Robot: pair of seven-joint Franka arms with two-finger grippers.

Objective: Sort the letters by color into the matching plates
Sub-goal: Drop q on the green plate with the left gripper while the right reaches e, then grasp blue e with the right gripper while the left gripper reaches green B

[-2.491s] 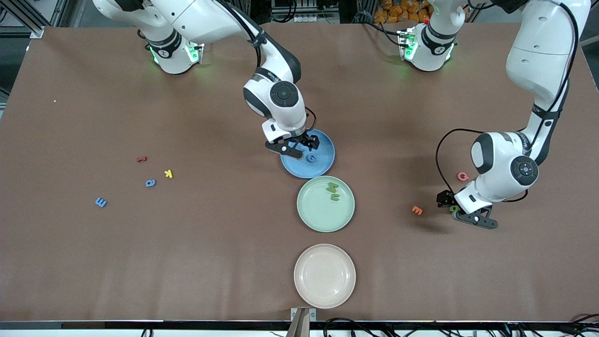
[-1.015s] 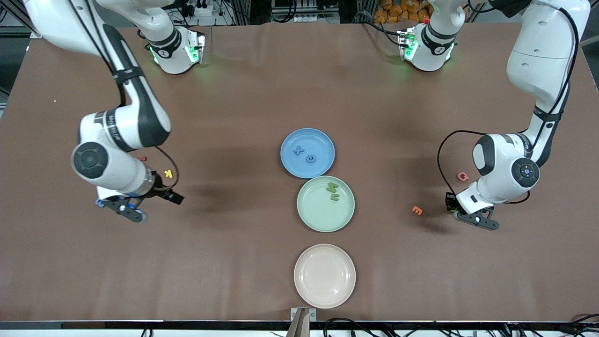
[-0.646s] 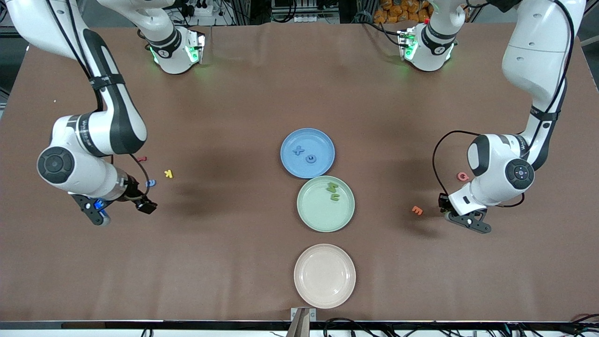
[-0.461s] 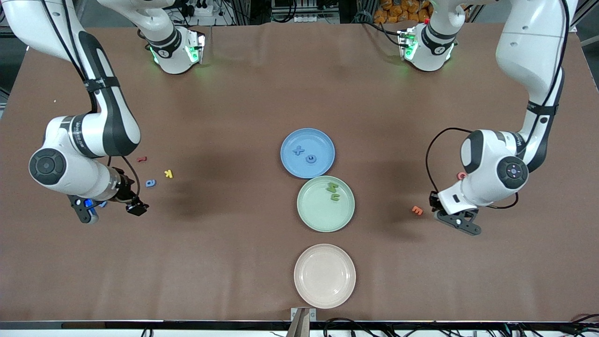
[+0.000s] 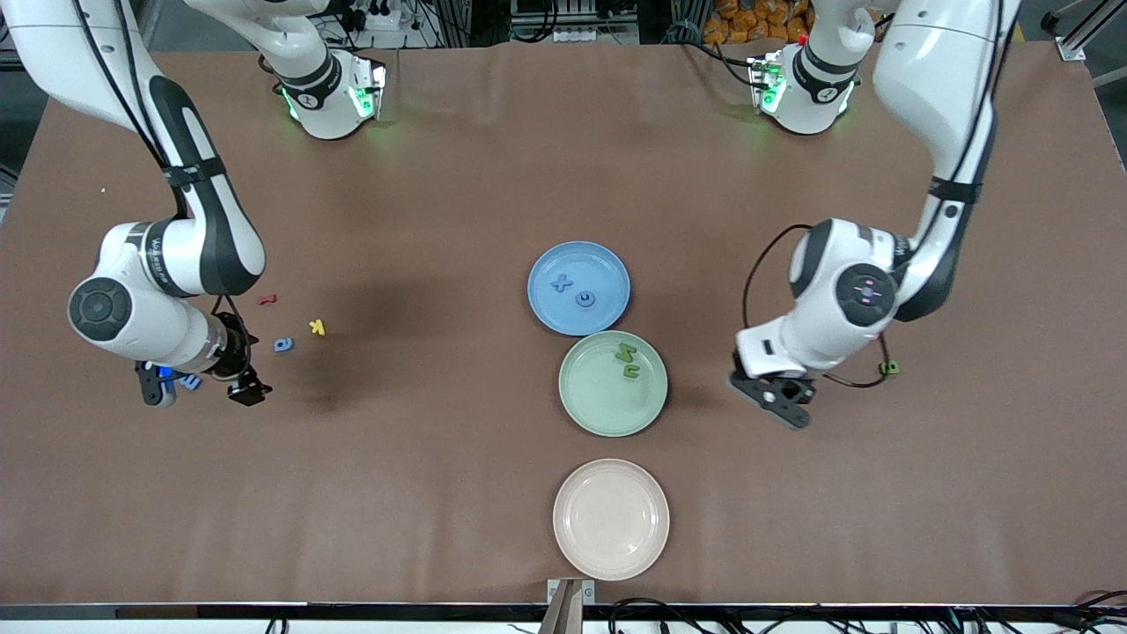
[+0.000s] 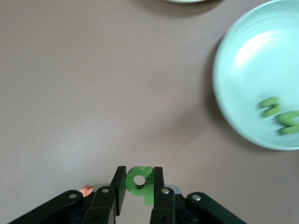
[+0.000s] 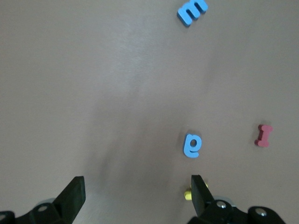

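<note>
The left gripper (image 6: pixel 138 191) is pinching a green letter (image 6: pixel 139 179) between its fingers, hanging over bare table just beside the green plate (image 5: pixel 588 405) — toward the left arm's end of it. Two green letters (image 5: pixel 628 359) are already lying in that plate. Farther from the front camera, and touching the green plate's rim, the blue plate (image 5: pixel 548 310) is holding two blue letters (image 5: pixel 572 291). Another green letter (image 5: pixel 890 367) is lying on the table under the left arm.

The right gripper (image 5: pixel 195 389) is standing spread wide, hovering low over a blue letter "m" (image 7: pixel 192 11) at the right arm's end of the table. Near it are lying a blue "a" (image 5: pixel 283 344), a yellow letter (image 5: pixel 318 327) and a red letter (image 5: pixel 267 299). A cream plate (image 5: pixel 570 546) is sitting nearest the front camera.
</note>
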